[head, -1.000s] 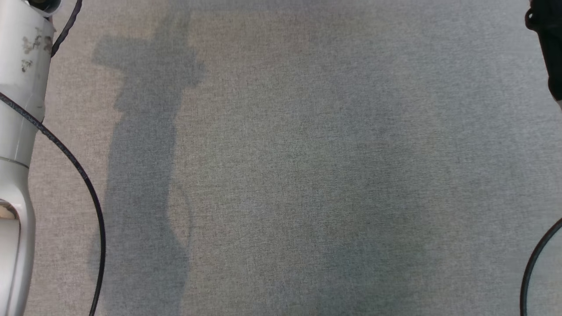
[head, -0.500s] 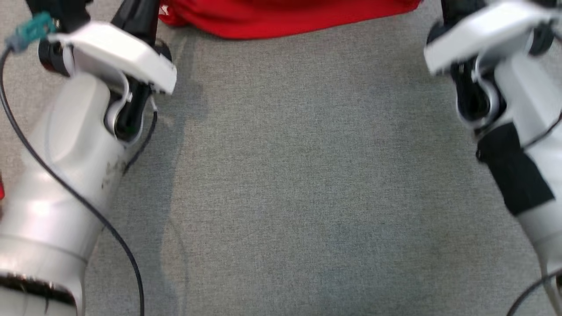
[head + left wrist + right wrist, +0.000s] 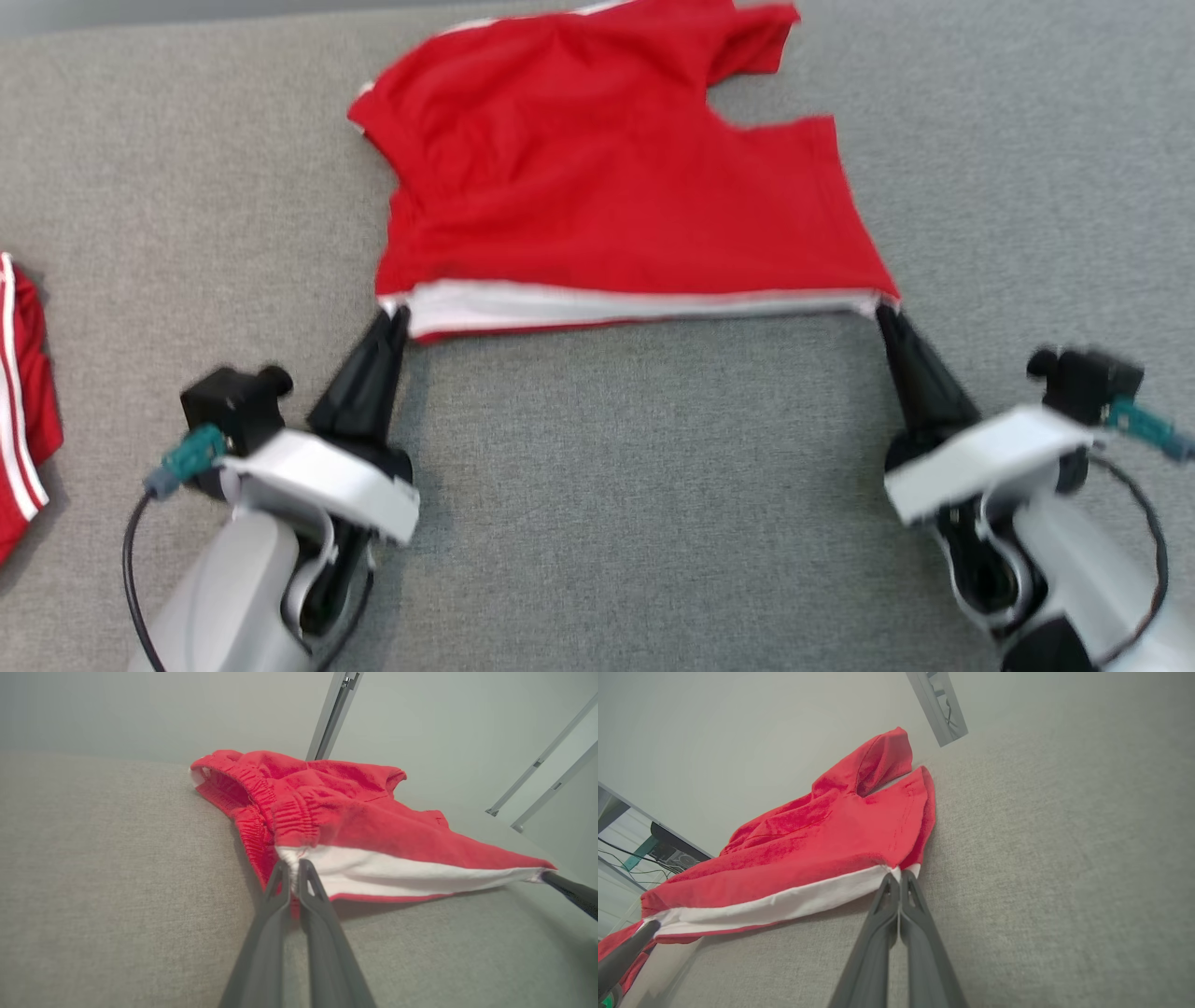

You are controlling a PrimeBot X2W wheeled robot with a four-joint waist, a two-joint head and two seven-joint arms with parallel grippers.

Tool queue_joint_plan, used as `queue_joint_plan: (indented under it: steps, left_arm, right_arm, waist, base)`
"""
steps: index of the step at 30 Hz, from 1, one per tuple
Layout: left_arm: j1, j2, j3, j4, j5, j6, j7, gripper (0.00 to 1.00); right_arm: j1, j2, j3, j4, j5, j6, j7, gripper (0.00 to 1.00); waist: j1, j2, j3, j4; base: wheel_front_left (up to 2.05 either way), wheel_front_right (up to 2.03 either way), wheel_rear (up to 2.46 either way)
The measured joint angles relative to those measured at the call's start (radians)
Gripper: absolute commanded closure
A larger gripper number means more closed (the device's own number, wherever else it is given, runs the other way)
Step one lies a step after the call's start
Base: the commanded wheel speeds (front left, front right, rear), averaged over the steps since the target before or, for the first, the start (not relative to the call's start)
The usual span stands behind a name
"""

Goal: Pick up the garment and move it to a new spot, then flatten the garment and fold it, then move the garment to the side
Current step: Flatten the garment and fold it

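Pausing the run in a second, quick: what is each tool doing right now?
Left tool: closed, pinching the red shorts at the waistband corner.
Right tool: closed, pinching the shorts at the leg-hem corner.

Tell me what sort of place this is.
Probably an indoor robot test room, not a home: a wide grey woven fabric work surface carrying red fabric shorts with a white stripe, a bare pale wall with slim metal frame rails, and dark equipment with loose cables.
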Motion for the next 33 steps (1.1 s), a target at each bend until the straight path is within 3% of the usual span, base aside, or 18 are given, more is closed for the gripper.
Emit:
queue_joint_plan:
  steps: [5,13,22,27,33]
  left_arm:
    - [0.146,0.046,-0.015,-0.135,-0.031,0.029,0.086,1.00]
    - [0.373,0.141,-0.024,-0.385,-0.062,0.127,0.241,1.00]
    - [0.548,0.248,-0.023,-0.603,-0.096,0.217,0.389,1.00]
    - [0.579,0.309,-0.015,-0.690,-0.087,0.247,0.443,1.00]
    - [0.569,0.308,0.000,-0.720,-0.089,0.251,0.439,1.00]
  right_arm:
    - [0.181,-0.023,-0.024,-0.111,0.014,0.000,0.020,1.00]
    - [0.465,-0.032,-0.136,-0.319,-0.013,0.000,0.147,1.00]
    - [0.740,0.052,-0.303,-0.584,-0.118,0.000,0.395,1.00]
    - [0.805,0.110,-0.393,-0.721,-0.174,0.000,0.495,1.00]
    - [0.736,0.160,-0.450,-0.797,-0.256,0.000,0.484,1.00]
  waist:
    - [0.0000,0.0000,-0.061,-0.008]
    - [0.0000,0.0000,-0.144,-0.013]
    - [-0.0001,0.0000,-0.182,-0.013]
    - [0.0000,0.0000,-0.178,-0.007]
    - [0.0000,0.0000,-0.159,0.001]
  base:
    - [0.00,0.00,0.00]
    - [0.00,0.00,0.00]
    - [0.00,0.00,0.00]
    - [0.00,0.00,0.00]
    - [0.00,0.00,0.00]
